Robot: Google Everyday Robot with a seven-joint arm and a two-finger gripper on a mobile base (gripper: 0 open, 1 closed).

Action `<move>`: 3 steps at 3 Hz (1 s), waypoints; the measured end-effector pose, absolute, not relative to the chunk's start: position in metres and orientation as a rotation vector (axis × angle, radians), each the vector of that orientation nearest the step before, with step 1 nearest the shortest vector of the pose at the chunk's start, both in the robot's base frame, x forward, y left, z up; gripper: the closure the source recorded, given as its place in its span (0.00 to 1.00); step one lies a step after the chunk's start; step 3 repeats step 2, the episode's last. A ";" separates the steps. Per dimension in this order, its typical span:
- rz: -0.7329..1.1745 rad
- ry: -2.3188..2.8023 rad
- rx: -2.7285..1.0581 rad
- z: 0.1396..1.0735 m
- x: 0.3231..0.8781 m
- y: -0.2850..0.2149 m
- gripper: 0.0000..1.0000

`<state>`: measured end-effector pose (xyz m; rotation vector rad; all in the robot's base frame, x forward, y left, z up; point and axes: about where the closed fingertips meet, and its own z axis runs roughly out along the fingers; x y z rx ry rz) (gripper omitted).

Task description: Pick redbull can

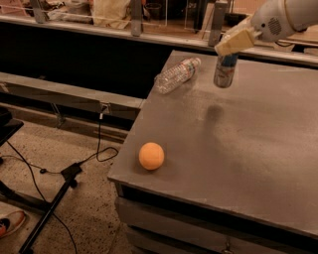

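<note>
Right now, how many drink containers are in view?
2. The can is in the gripper above the table's far side; the bottle lies on its side left of it. Clutter behind may hide more.
</note>
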<state>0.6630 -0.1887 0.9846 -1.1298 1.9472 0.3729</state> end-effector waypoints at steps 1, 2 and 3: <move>0.417 1.829 -1.153 1.031 0.643 -0.181 1.00; 0.424 1.814 -1.155 1.036 0.641 -0.179 1.00; 0.424 1.814 -1.155 1.036 0.641 -0.179 1.00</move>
